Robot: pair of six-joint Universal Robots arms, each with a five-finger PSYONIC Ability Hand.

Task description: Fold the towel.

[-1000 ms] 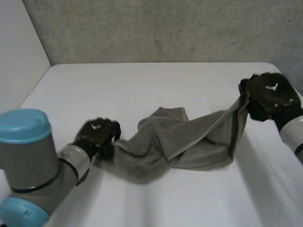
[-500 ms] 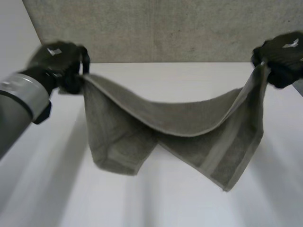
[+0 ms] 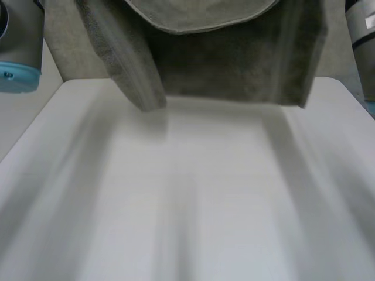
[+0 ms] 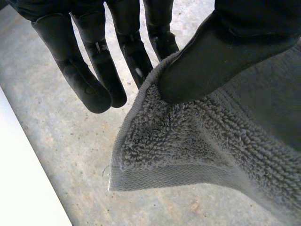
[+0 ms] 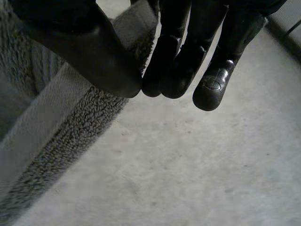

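Note:
The grey towel (image 3: 234, 64) hangs spread out high above the white table (image 3: 193, 205), its lower edge free in the air and its left side bunched into a hanging fold. My left hand (image 4: 225, 47) pinches one top corner of the towel (image 4: 197, 150) between thumb and fingers (image 4: 89, 80). At the other top corner my right hand (image 5: 84, 52) is shut too, thumb tip against fingertips (image 5: 178, 66), with the towel's banded edge (image 5: 61, 127) caught between them. Both forearms, the left arm (image 3: 17, 41) and the right arm (image 3: 363, 41), reach up past the head view's upper edge.
A grey concrete wall (image 3: 64, 52) stands behind the table. The table's left edge (image 3: 29, 129) runs along a pale side wall.
Both hands have risen steeply with the towel: it went from lying crumpled on the table to hanging stretched between them, well above the surface.

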